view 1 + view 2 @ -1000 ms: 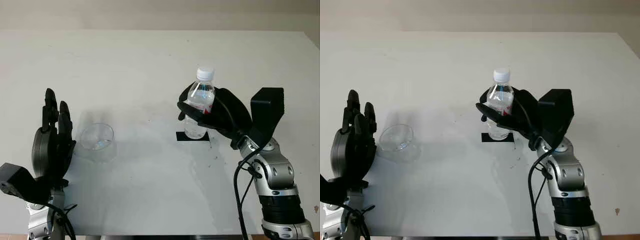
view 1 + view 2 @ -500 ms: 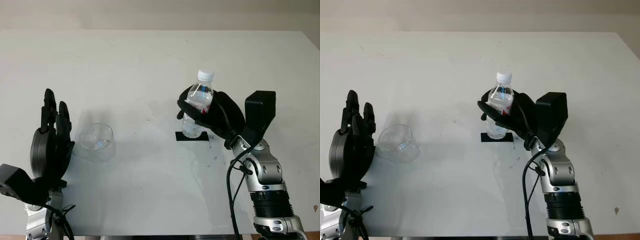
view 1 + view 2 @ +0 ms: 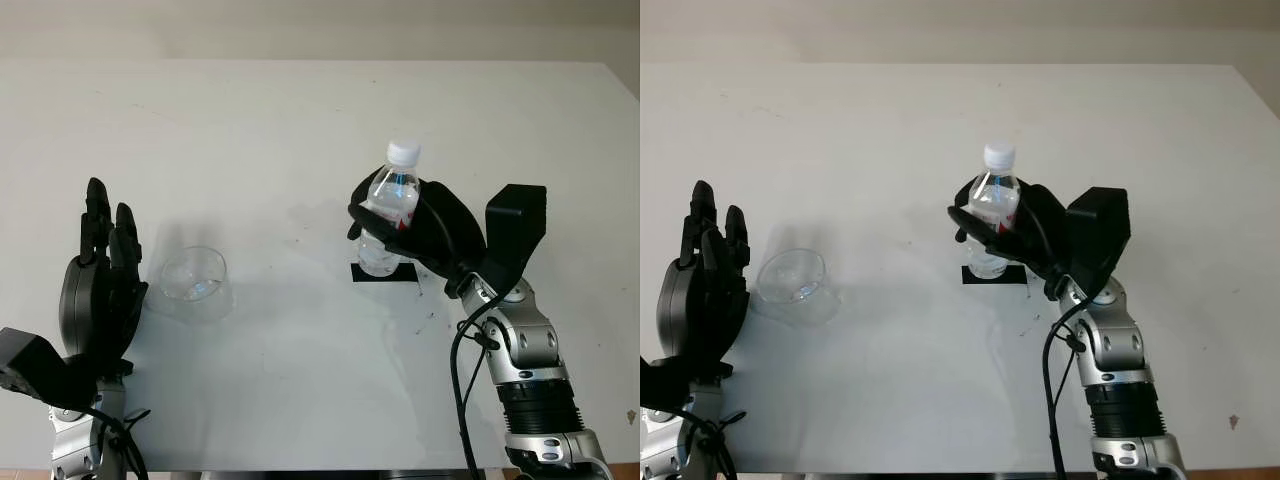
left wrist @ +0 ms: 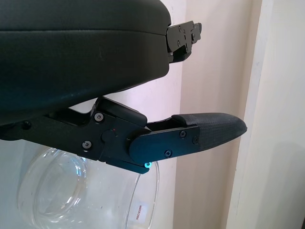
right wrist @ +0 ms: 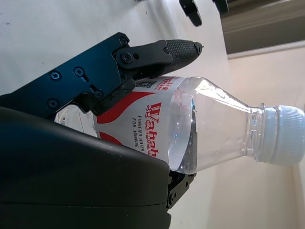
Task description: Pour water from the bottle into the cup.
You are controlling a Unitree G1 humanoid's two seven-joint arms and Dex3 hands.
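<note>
Currently right hand (image 3: pixel 415 225) grips the capped bottle (image 3: pixel 388 205), tilted slightly; cup (image 3: pixel 196 282) lies well leftward, just beside open left hand (image 3: pixel 100 290).

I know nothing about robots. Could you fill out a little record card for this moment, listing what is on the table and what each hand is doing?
surface: white table
bottle: clear bottle with red and white label, white cap on, leaning a little away from the cup side
marker: black square on the table, right under the bottle
cup: clear cup, standing apart from the bottle, looks empty
right hand: right hand wrapped around the bottle's middle
left hand: left hand open, beside the cup, not touching it as far as I can see
pouring: not begun
</note>
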